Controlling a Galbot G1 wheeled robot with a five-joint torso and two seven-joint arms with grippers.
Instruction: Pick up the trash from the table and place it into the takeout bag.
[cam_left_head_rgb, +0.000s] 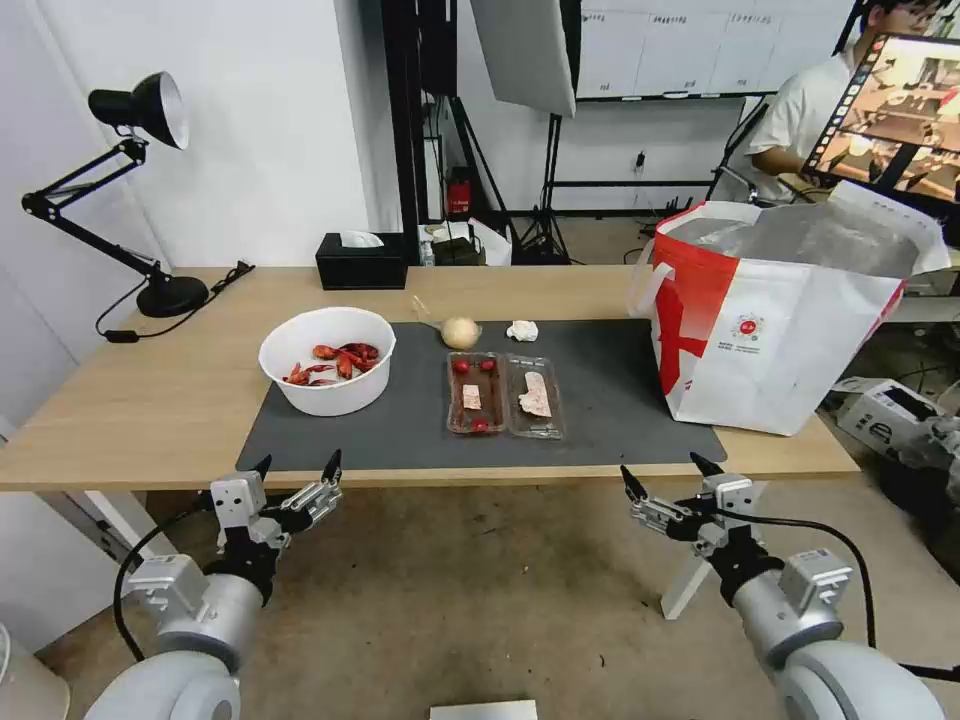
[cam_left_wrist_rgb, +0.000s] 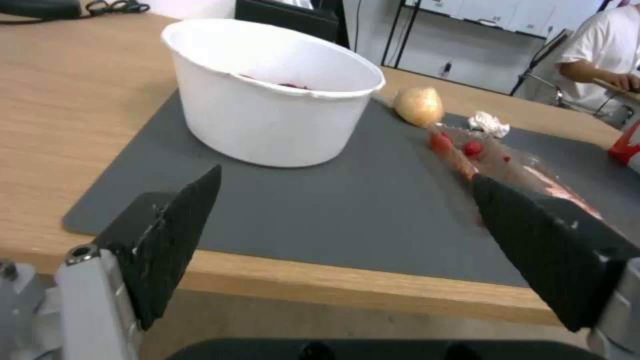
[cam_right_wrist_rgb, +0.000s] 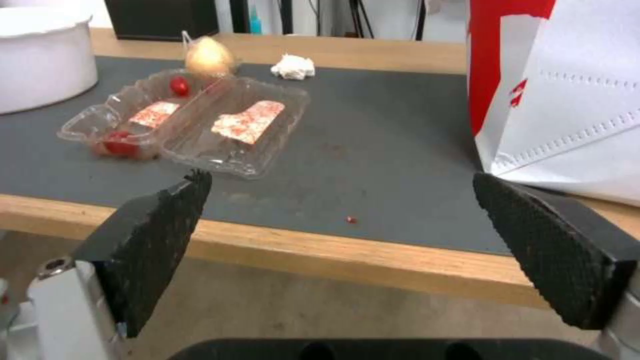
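1. Table (cam_left_head_rgb: 150, 400): light-wood desk top carrying a dark grey mat (cam_left_head_rgb: 600, 400) along its near half.
2. White bowl (cam_left_head_rgb: 327, 360): stands on the left part of the mat and holds red crayfish shells (cam_left_head_rgb: 335, 362). In the left wrist view the bowl (cam_left_wrist_rgb: 273, 100) sits beyond the gripper tips.
3. Clear hinged tray (cam_left_head_rgb: 505, 395): lies open and flat near the mat centre, with red and pale food scraps in the left half and only a pale piece in the right. It also appears in the right wrist view (cam_right_wrist_rgb: 193, 125).
4. Beige round lump (cam_left_head_rgb: 460, 332): rests at the far edge of the mat, just behind the tray.
5. Crumpled white tissue (cam_left_head_rgb: 522, 330): lies near the lump, to its right, apart from it.
6. Takeout bag (cam_left_head_rgb: 780, 320): stands upright on the right end of the table, mouth open, foil lining visible, red side panel facing the tray.
7. Left gripper (cam_left_head_rgb: 298, 468): positioned just in front of the near table edge, below the bowl; fingers spread apart, holding nothing.
8. Right gripper (cam_left_head_rgb: 665, 475): positioned just in front of the near table edge, below the bag's left corner; fingers spread apart, holding nothing.
9. Black tissue box (cam_left_head_rgb: 360, 260) and black desk lamp (cam_left_head_rgb: 130, 180): located at the far left of the table.
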